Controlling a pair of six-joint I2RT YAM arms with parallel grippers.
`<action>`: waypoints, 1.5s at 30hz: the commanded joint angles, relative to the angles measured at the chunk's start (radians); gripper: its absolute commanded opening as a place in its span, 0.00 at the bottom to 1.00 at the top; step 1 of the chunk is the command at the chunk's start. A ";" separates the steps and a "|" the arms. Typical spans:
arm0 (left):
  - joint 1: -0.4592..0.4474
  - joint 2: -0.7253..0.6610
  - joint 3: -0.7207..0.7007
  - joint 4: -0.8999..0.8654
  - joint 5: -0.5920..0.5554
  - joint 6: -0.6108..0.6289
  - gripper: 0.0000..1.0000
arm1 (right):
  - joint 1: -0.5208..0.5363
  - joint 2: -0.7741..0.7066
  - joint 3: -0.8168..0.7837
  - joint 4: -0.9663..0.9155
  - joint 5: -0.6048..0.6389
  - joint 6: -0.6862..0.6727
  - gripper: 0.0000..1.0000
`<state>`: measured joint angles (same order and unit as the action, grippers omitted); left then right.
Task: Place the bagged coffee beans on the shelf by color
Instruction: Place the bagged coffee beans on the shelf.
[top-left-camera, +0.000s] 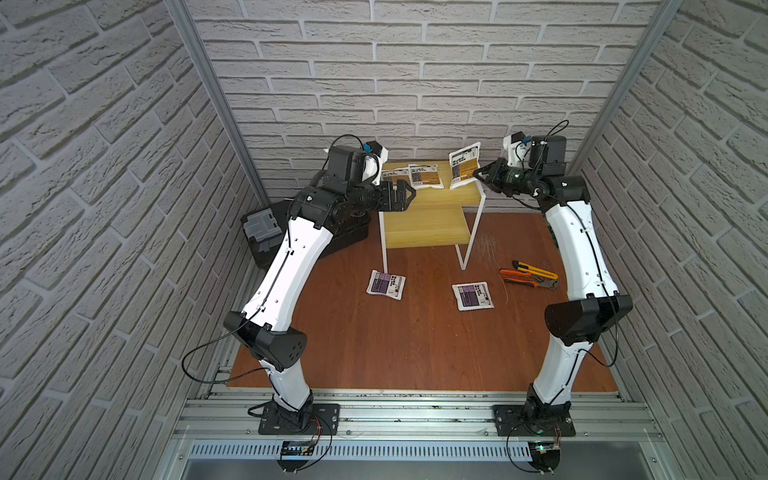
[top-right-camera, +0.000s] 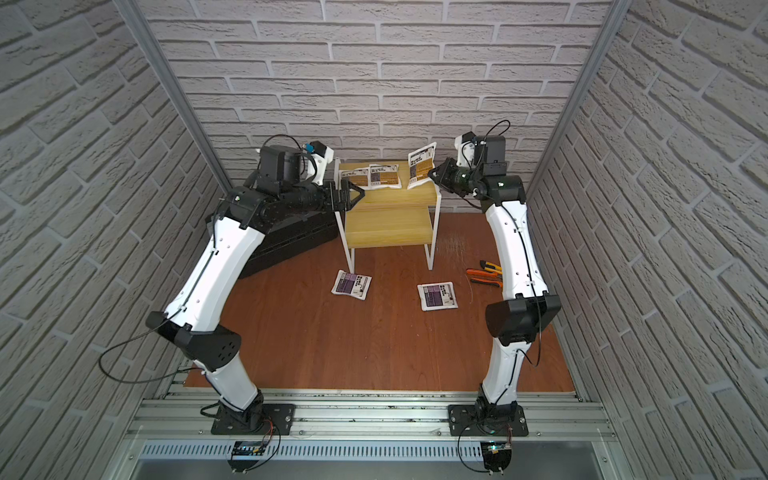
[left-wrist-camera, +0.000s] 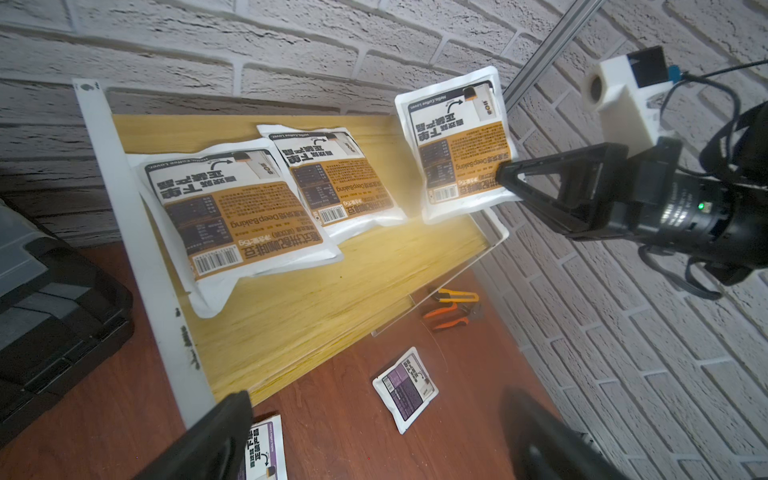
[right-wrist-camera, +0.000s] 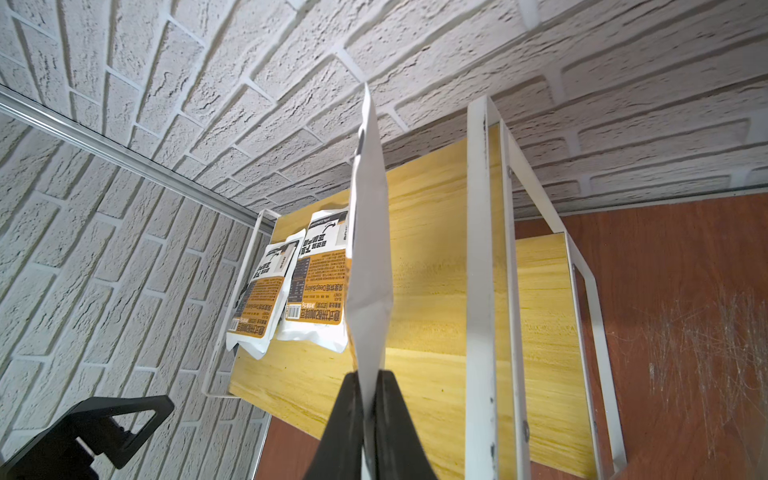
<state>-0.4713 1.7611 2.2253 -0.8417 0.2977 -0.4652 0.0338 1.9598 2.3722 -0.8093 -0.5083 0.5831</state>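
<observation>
The shelf (top-left-camera: 428, 224) stands at the back, and two orange-labelled coffee bags (top-left-camera: 424, 176) (left-wrist-camera: 232, 216) lie flat on its top board. My right gripper (top-left-camera: 478, 172) (right-wrist-camera: 368, 399) is shut on the edge of a third orange bag (top-left-camera: 464, 165) (right-wrist-camera: 370, 257). This bag stands upright above the right end of the top board. My left gripper (top-left-camera: 409, 192) (left-wrist-camera: 382, 449) hangs open and empty at the top board's left front corner. Two purple-labelled bags (top-left-camera: 385, 284) (top-left-camera: 472, 296) lie on the table in front of the shelf.
A black toolbox (top-left-camera: 266, 232) sits left of the shelf, behind my left arm. Orange-handled pliers (top-left-camera: 528, 280) and a yellow utility knife (top-left-camera: 534, 269) lie on the table to the right of the shelf. Brick walls close in on three sides.
</observation>
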 joint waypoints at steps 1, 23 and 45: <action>0.005 0.008 0.034 0.014 0.014 0.003 0.99 | 0.002 0.011 0.042 0.018 -0.031 -0.011 0.13; 0.005 0.023 0.046 0.011 0.024 -0.001 0.99 | 0.006 0.085 0.116 -0.012 0.025 -0.010 0.57; -0.006 0.023 0.033 0.010 0.021 -0.003 0.98 | 0.050 0.073 0.155 0.060 0.062 0.005 0.64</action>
<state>-0.4725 1.7763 2.2414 -0.8467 0.3126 -0.4675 0.0669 2.0102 2.4893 -0.8066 -0.4240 0.5724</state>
